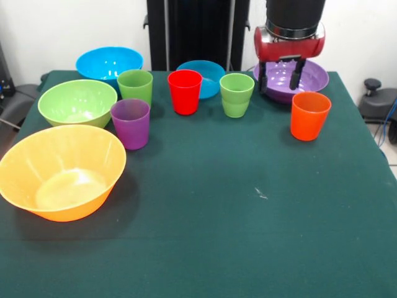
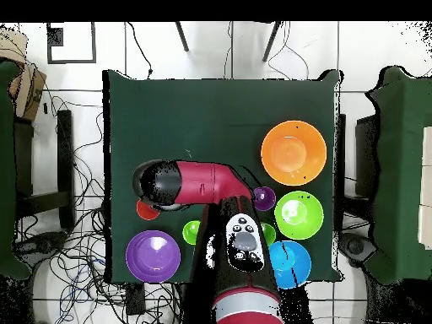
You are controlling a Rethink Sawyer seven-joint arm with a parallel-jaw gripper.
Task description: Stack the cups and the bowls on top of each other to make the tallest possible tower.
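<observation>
Cups (image 1: 186, 91) in far row | end effector (image 1: 281, 77) apart (over purple bowl (image 1: 310, 76)) | near table (image 1: 248, 236) bare

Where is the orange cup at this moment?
In the front view the orange cup stands on the right side of the table, just in front of the purple bowl and to the right of a light green cup.

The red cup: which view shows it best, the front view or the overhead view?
The front view. There the red cup stands upright in full sight on the table, between two green cups, with nothing in front of it. In the overhead view I cannot find it; the arm seems to cover that place.
</observation>
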